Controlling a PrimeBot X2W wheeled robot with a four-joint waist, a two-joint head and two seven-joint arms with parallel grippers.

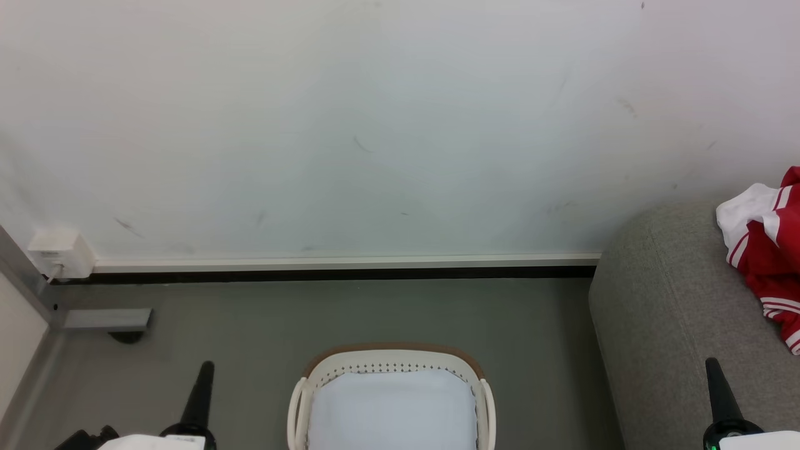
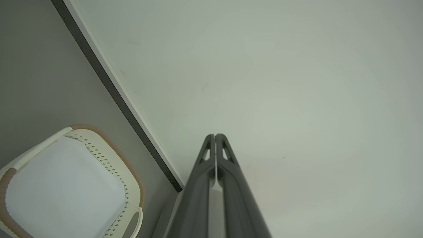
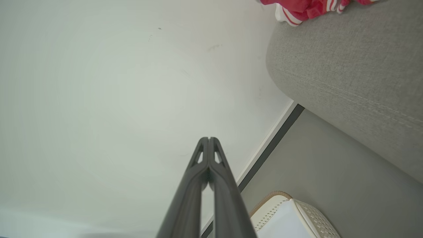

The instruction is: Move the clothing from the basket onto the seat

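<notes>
Your left gripper (image 2: pixel 215 136) has its two fingers pressed together with nothing between them, and it points toward the pale wall (image 1: pixel 375 125). Your right gripper (image 3: pixel 209 138) is the same: the fingers meet at the tips and hold nothing. In the head view both sit low at the bottom corners, well apart from the basket (image 1: pixel 390 356) between them.

The basket stands on the grey floor (image 1: pixel 250 325), just beside the sofa (image 1: pixel 662 300). Its inside shows as a flat pale surface, and I see no red in the part that is visible. The near end of the basket is cut off by the bottom edge of the head view, so I cannot tell about that part.

The clothing (image 1: pixel 765 250) lies on the sofa, near the wall side, as a crumpled red and white heap. It is partly cut by the right edge, so I cannot tell how many pieces there are.

In my judgement the moving step is done or almost done. The next move asks you first to look down into the hidden near end of the basket. If a piece is there, open one gripper and lower it straight inside. If not, no more grasp is needed.
</notes>
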